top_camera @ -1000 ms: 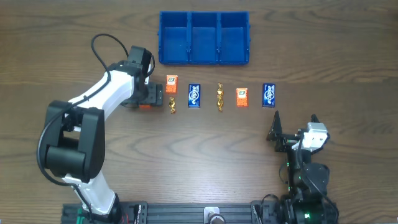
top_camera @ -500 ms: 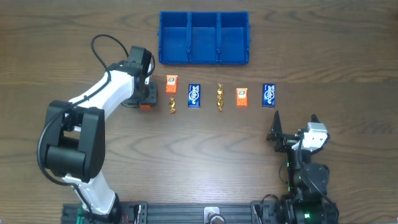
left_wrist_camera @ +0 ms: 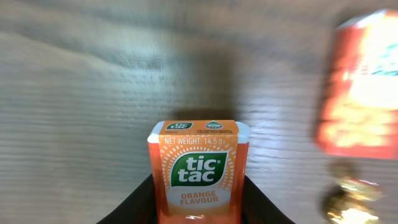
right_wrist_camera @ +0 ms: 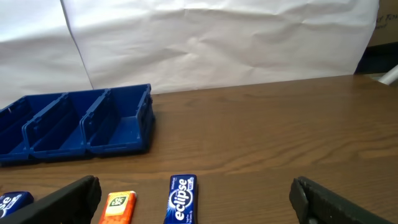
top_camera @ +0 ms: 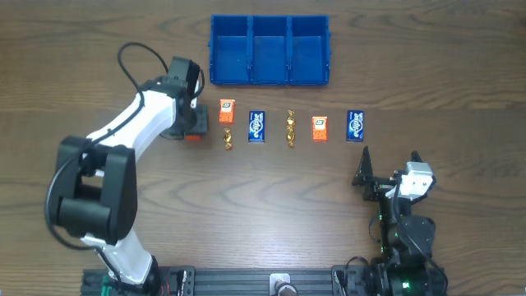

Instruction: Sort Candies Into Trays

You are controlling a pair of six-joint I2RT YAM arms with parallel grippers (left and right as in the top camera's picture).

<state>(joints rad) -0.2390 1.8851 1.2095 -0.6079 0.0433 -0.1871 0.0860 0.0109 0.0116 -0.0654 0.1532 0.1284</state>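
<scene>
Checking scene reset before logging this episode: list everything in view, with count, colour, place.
tray: one, blue, three compartments, far centre of table
orange box: three; two in the row, one held by left gripper
blue pack: two, in the row
gold wrapped sweets: two spots in the row, count unclear
table: one, dark brown wood
left gripper: shut on orange box, at row's left end
right gripper: open, near its base

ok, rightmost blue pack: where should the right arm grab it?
Probably pinch the blue pack across its long edges at mid-length, coming straight down. It lies flat with bare table on both long sides, and that is its narrower span.
</scene>
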